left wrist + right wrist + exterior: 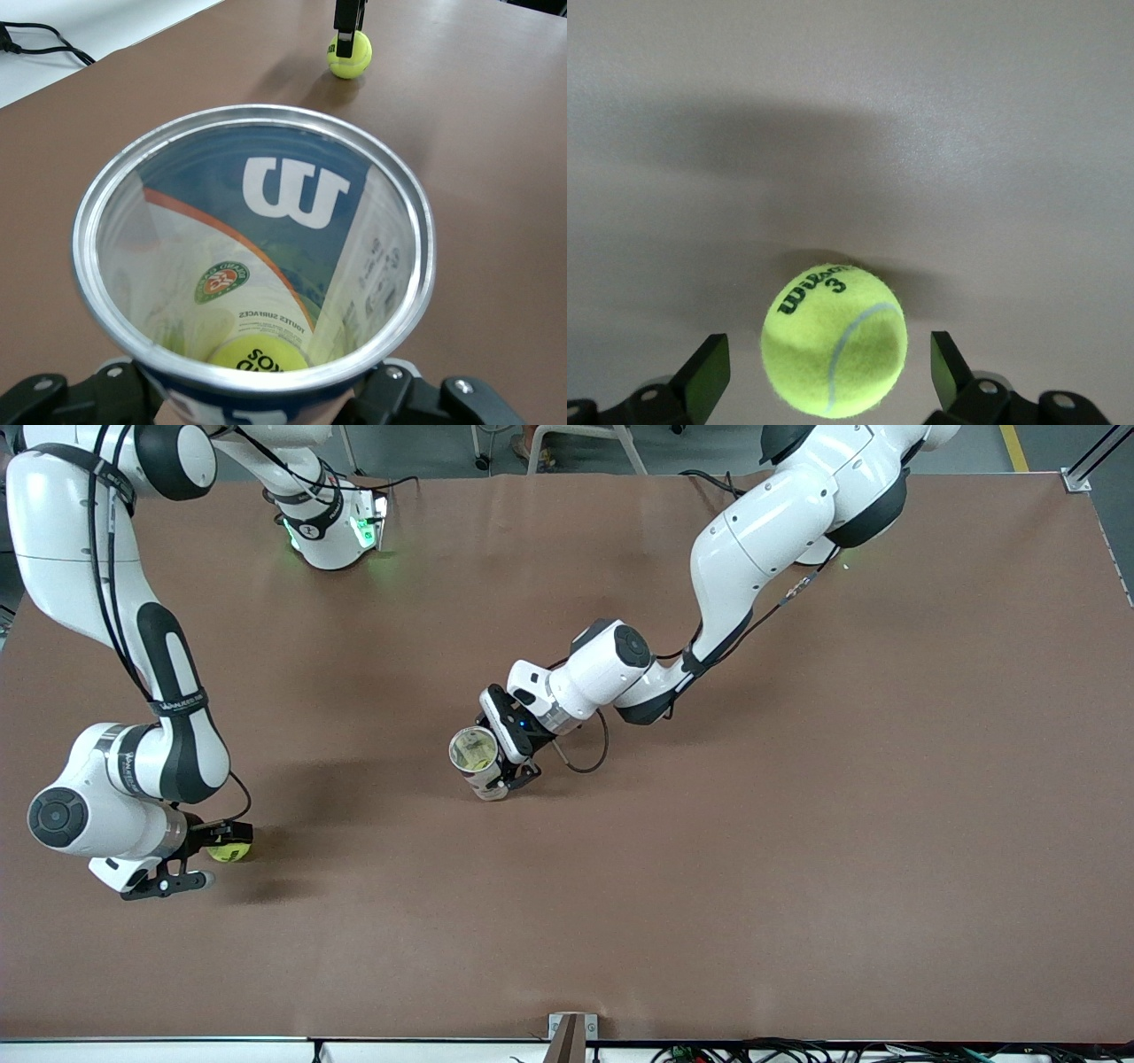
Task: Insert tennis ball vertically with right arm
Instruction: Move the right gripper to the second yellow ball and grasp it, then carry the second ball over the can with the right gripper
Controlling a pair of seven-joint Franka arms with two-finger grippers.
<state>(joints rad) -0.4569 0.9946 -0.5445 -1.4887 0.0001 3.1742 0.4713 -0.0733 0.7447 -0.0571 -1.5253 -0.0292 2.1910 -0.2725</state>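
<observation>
At the right arm's end of the worktop (797,850), the tennis ball (229,852) lay on the brown surface, well apart from the can (478,762) at the middle of the worktop. The ball looked light and springy, with a felt nap that should grip well against rubber pads; a squeeze would dent it a little without harm, but being round it could roll off if nudged from one side only. The best hold, as I judged it, was across its widest girth, one finger on each side, so the ball hung below the fingers and could go straight down into the can's mouth.

The right end effector (829,370) stood low over the ball with its fingers (707,376) spread wide. In the right wrist view a clear gap showed on each side between the pads and the felt, so nothing was gripped yet. The ball sat between them, roughly centred.

The left end effector (512,757) was clamped on the can below its rim, holding it upright or nearly so, with its metal-rimmed mouth open upward. The left wrist view looked down inside, where another ball (257,356) already lay at the bottom. The thin clear wall of the can looked stiff but easy to dent, and its mouth left little slack around a ball.
</observation>
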